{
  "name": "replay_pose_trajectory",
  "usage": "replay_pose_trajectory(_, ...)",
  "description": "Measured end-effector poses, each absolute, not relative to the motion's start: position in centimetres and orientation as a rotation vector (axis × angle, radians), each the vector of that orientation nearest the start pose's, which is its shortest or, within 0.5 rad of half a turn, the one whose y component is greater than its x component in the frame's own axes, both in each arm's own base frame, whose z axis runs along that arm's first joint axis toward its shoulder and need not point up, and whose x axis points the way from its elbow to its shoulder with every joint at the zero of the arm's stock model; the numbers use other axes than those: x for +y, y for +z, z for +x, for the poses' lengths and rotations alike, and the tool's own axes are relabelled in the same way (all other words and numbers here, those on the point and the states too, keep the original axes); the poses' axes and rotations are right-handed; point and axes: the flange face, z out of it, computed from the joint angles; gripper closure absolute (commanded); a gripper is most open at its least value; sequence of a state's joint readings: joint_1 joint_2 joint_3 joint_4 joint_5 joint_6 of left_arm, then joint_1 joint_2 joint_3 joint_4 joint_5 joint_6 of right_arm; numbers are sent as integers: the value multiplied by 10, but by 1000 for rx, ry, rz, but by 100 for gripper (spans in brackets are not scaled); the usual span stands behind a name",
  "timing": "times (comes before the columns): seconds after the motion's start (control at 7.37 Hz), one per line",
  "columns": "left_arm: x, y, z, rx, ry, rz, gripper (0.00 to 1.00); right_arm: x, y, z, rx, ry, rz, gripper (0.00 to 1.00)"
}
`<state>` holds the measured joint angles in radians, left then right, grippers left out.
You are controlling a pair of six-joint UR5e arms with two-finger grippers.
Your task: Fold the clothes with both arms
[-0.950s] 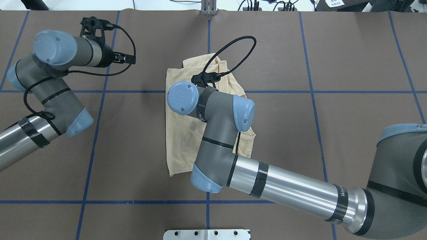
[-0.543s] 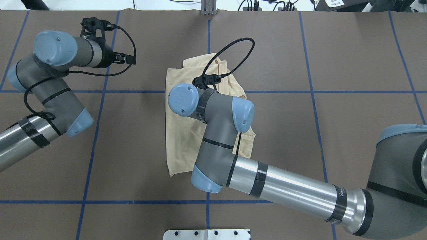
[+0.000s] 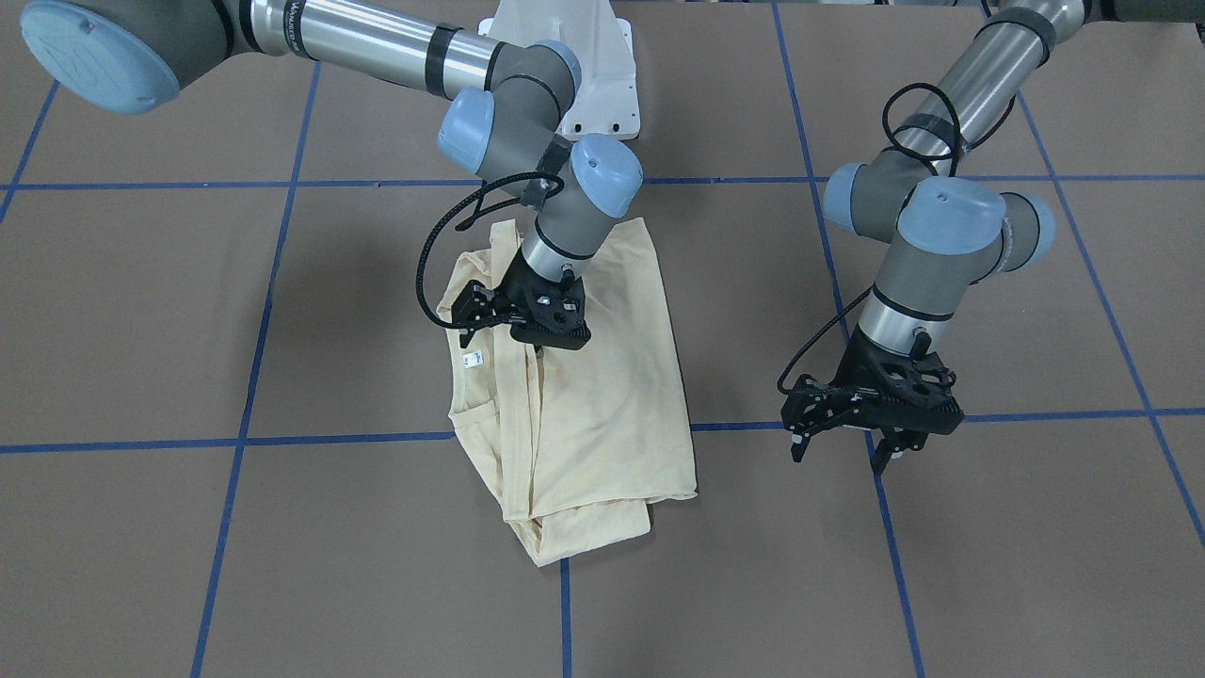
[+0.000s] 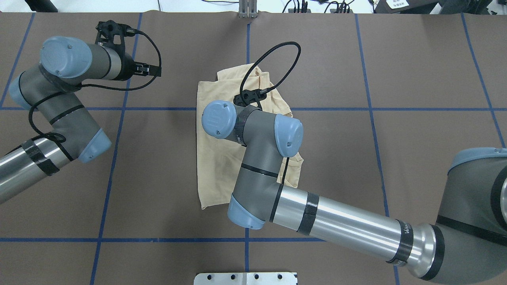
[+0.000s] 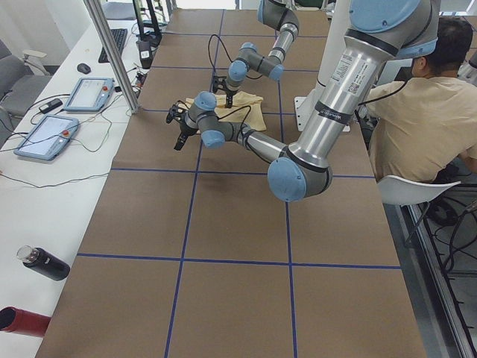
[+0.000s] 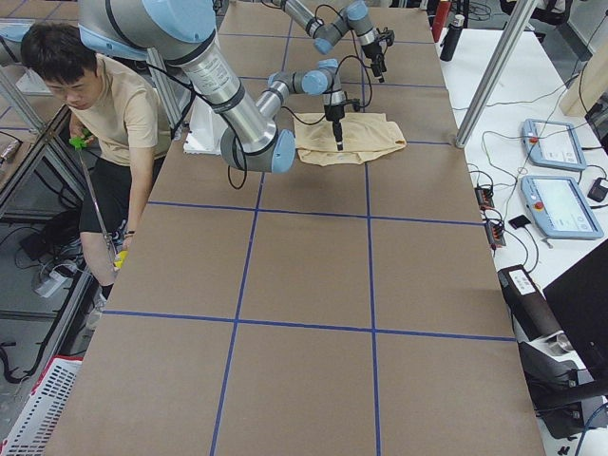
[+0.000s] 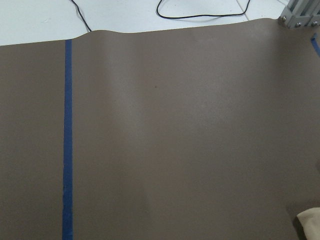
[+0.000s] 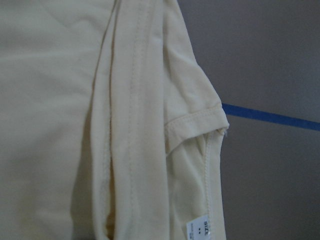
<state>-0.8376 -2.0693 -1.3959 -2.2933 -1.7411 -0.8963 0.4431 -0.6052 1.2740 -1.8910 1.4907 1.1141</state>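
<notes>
Overhead exterior is where I catch the change, and it is small. The desk [image 4: 416, 71] and the left arm [image 4: 67, 59] sit just as they did a second ago. The right arm [image 4: 348, 225] has crept: its wrist joint and cable plug have slid a little rightward and nearer over the shirt [image 4: 214, 158]. The shirt's outline has not shifted. It lies folded lengthwise into a tall strip at the middle of the desk, astride the centre tape line, with bunched layers at its far end. I read this as the right arm settling over the seam ridge for a grasp rather than pulling a fold yet, so the next fold looks unstarted to me.

From the front-facing camera, the right hand [image 3: 538, 347] is down at the cloth near the collar end. Its tips are lost against the black housing, but it is parted, not pinching fabric. The left hand [image 3: 838, 454] hangs well left of the shirt over bare desk, spread wide with nothing in it.

Much is hidden. The right arm covers the shirt's middle and its own hand from overhead. No print shows on the shirt. The right wrist camera shows seams and collar but no fingers. The neck label [image 8: 200, 231] is cut by the frame edge and is too small to read fully.
</notes>
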Motion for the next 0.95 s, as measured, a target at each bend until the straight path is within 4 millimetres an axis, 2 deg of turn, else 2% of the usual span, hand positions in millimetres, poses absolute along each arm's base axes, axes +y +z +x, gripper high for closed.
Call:
replay_pose_trajectory(0.41, -605, 374, 389, 865, -59, 603, 0, -464, 235, -636, -211, -46, 221, 0)
replay_pose_trajectory(0.54, -605, 374, 389, 866, -59, 603, 0, -460, 247, -621, -195, -62, 222, 0)
replay_pose_trajectory(0.81, -605, 374, 389, 866, -59, 603, 0, -449, 289, -579, -167, -105, 240, 0)
replay_pose_trajectory(0.95, -605, 374, 389, 865, -59, 603, 0, -445, 303, -561, -160, -123, 254, 0)
